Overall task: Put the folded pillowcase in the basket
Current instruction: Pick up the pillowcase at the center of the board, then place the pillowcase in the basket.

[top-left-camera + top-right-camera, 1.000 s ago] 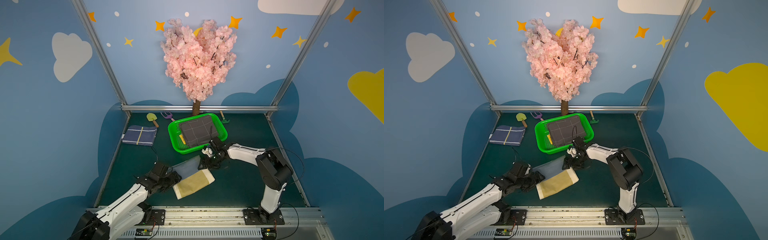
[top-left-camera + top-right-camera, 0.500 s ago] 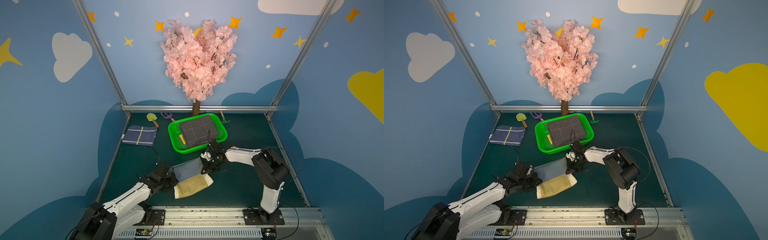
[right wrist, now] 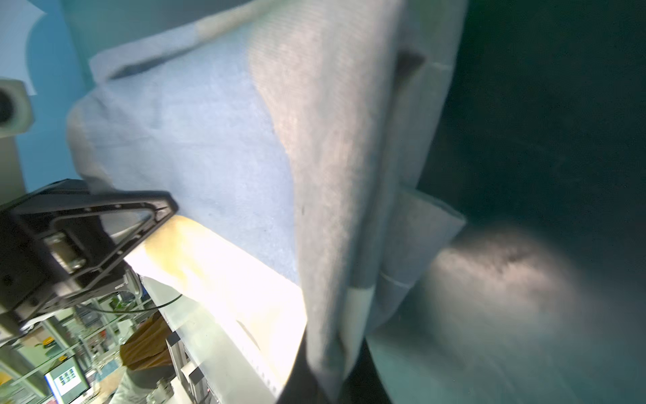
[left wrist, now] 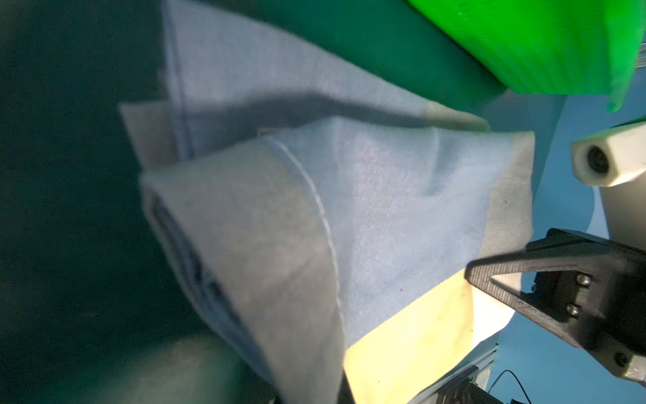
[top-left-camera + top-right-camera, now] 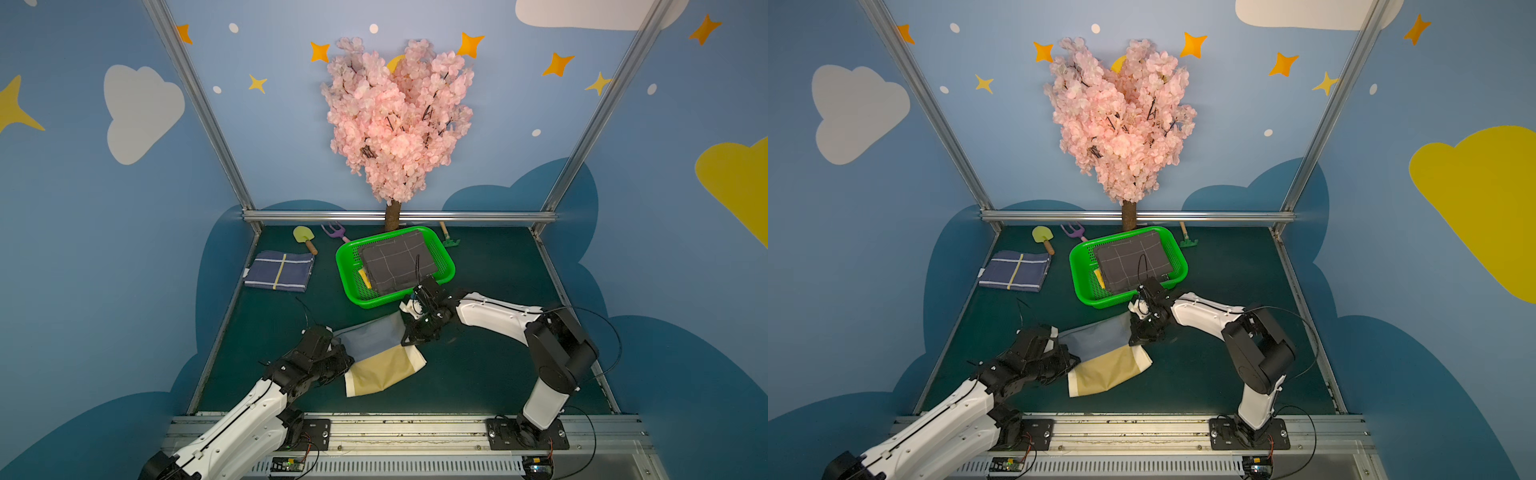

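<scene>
The left end effector [image 5: 337, 352], spread a moment ago, now pinches the left edge of the pillowcase [image 5: 376, 357]. The cloth no longer lies flat on the tabletop [image 5: 478, 365]: its far part is raised and shows blue. The right end effector [image 5: 406, 337] has also closed, pinching the right corner. The grasp seems done. The basket [image 5: 365, 300], just beyond, already holds a dark cloth [image 5: 397, 262].

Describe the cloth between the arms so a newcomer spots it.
In front of the green basket below the pink tree, the pillowcase is held between the left gripper and right gripper, both shut on it. Unlike the grey grid cloth in the basket and the navy striped cloth further left, it is plain blue and tan.
</scene>
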You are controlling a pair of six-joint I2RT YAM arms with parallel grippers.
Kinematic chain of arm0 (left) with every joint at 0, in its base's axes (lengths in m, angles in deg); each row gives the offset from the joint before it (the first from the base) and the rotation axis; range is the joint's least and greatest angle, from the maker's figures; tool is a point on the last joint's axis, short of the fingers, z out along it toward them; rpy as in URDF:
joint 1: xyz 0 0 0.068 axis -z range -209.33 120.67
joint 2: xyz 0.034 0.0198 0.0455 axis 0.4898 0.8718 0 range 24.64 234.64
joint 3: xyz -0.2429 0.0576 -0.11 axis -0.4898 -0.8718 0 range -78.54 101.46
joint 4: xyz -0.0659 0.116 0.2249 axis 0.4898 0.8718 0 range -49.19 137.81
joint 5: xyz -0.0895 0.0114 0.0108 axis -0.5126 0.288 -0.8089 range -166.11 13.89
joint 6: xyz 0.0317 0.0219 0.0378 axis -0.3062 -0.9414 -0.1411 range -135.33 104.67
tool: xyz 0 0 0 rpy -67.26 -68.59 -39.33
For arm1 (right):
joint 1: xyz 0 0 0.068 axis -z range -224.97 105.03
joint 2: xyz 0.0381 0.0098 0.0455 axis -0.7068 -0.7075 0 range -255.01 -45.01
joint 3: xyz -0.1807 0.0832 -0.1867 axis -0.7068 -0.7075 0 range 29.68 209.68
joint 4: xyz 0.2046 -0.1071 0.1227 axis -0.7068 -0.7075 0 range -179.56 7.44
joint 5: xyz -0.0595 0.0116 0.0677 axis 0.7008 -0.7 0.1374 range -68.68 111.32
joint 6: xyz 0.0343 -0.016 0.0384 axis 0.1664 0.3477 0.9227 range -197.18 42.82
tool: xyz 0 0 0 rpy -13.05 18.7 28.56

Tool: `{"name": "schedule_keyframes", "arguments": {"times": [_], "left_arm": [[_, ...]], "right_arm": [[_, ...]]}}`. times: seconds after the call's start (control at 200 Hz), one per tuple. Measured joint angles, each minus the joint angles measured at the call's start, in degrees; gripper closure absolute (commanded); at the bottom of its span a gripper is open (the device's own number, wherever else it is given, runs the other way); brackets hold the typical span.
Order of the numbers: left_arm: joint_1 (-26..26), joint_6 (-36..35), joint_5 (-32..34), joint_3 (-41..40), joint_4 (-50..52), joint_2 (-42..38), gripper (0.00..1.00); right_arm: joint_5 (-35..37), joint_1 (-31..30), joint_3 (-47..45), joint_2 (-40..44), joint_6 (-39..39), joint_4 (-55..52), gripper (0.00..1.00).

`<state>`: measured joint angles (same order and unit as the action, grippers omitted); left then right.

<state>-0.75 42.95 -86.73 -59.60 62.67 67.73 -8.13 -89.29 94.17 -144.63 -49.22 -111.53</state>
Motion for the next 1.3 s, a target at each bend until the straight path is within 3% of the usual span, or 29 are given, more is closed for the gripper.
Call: {"name": "schedule_keyframes", "arguments": {"times": [0.235,0.591,0.971,1.302], "left_arm": [[0.00,-0.92,0.37,6.01,2.08,1.33,0.97],[-0.13,-7.63,1.84,29.53,-1.70,20.98,0.97],[-5.66,-12.39,-0.02,48.39,-4.39,40.54,0.97],[-9.22,-14.64,-3.48,55.25,-8.11,52.87,0.97]], "right_arm": [[3.08,0.28,6.27,6.14,-1.25,-5.16,1.00],[5.14,7.56,18.73,6.03,-4.28,-10.40,1.00],[2.32,16.57,40.02,-7.98,-4.92,-11.69,1.00],[-0.26,20.33,53.48,-22.12,-4.68,-12.07,1.00]]}}
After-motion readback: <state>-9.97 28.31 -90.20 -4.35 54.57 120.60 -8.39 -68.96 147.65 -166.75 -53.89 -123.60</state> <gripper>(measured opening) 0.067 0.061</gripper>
